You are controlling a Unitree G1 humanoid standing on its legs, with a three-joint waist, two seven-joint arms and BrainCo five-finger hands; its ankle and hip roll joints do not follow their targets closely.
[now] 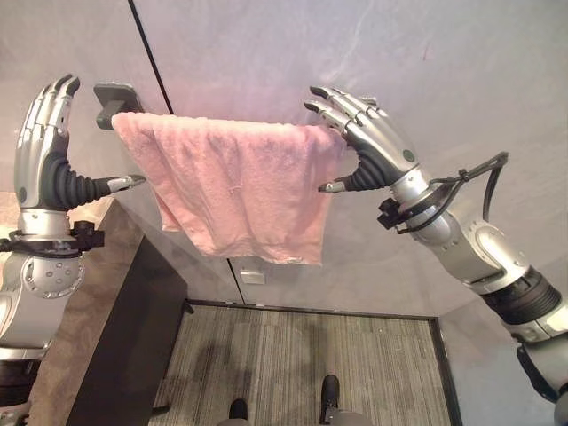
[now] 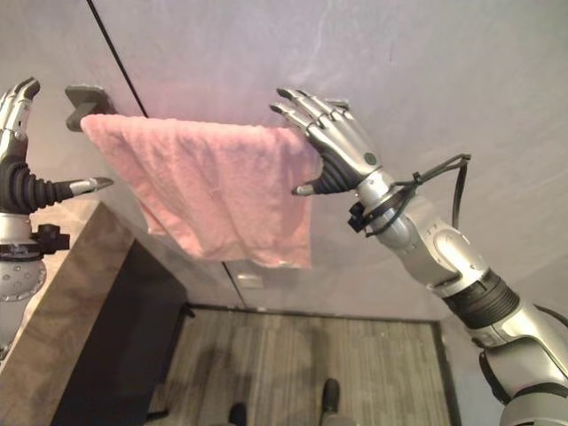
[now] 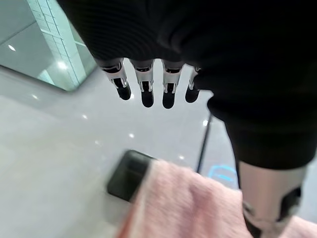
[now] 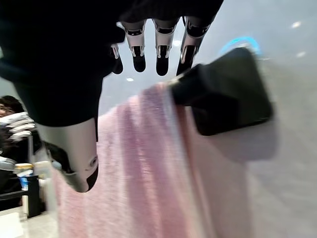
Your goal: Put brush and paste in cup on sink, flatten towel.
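In the left eye view a soft pink terry towel (image 1: 232,184) hangs over a wall rail on dark brackets (image 1: 114,99), its lower edge uneven; the left hand (image 1: 46,151) waits beside one end, fingers straight, thumb out. In the right eye view the right hand (image 2: 335,146) sits at the other end, fingers extended. The wrist views show both hands' fingers apart and holding nothing. The cloth looks light and limp; pinching its hanging corners should let it be spread.

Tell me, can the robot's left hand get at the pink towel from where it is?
Probably yes: the left hand is open just beside the towel's end by the dark bracket, nothing between.
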